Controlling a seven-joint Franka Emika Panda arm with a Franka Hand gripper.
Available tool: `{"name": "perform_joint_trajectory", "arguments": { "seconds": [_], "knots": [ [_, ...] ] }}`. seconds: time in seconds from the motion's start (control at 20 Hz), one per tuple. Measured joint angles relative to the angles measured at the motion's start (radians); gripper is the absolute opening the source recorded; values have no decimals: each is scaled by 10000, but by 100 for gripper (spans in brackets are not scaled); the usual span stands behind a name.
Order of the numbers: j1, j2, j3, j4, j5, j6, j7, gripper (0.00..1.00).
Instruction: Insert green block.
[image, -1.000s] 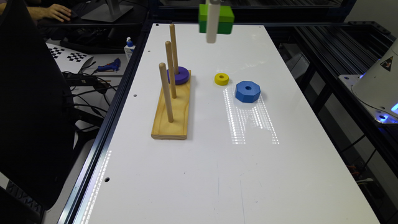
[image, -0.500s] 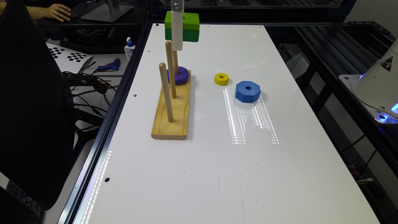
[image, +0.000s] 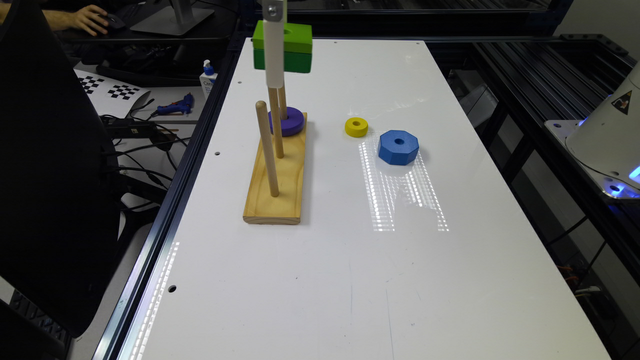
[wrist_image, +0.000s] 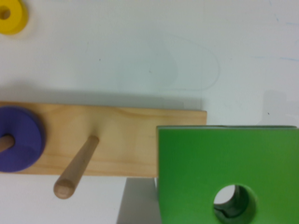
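At the exterior view's left, a person's hand (image: 87, 17) rests on a desk beside the white table (image: 350, 280). Taking the wooden peg board (image: 277, 187) as the landmark, three upright pegs stand along it: the nearest peg (image: 267, 147) is bare, the middle peg (image: 275, 122) is bare, and the far peg carries a purple ring (image: 286, 121) at its foot, resting on the board.

The green block (image: 285, 47) hangs in the air above the near end of the board, lime layer over darker green, well clear of the wood. The gripper (image: 273, 50) shows as a white part crossing in front of the block, coming down from above, its lower end near the peg tops. Whether its fingers are closed on the block cannot be told. In the wrist view the block (wrist_image: 205, 168) looms close, its round hole (wrist_image: 233, 203) visible, with the board (wrist_image: 117, 135) beneath.

To the exterior view's right of the board lie a yellow ring (image: 356, 127) and, just beyond, a blue octagon (image: 398, 147), both flat on the table.
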Motion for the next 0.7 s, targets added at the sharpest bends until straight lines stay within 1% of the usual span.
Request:
{"name": "perform_joint_trajectory", "arguments": {
  "seconds": [0.2, 0.5, 0.7],
  "knots": [
    [12, 141, 7, 184, -2, -16, 9, 0],
    [30, 155, 9, 211, -2, -24, 20, 0],
    [43, 282, 9, 222, -15, 3, 32, 0]
  ]
}}
